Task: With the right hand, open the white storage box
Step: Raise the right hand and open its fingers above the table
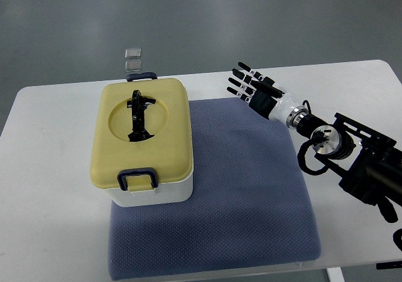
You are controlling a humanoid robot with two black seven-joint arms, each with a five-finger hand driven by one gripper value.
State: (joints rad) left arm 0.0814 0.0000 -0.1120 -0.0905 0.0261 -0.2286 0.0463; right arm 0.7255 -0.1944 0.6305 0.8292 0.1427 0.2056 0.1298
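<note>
Right hand (pixel 251 84) beside lidded box (pixel 146 145)

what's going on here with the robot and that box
A robot's right hand hovers with fingers spread, holding nothing, over the white table, to the right of a white storage box. The box sits on a blue-grey mat; its yellow lid is on, with the near latch down. Nothing touches the box yet. The left arm is out of view.
</note>
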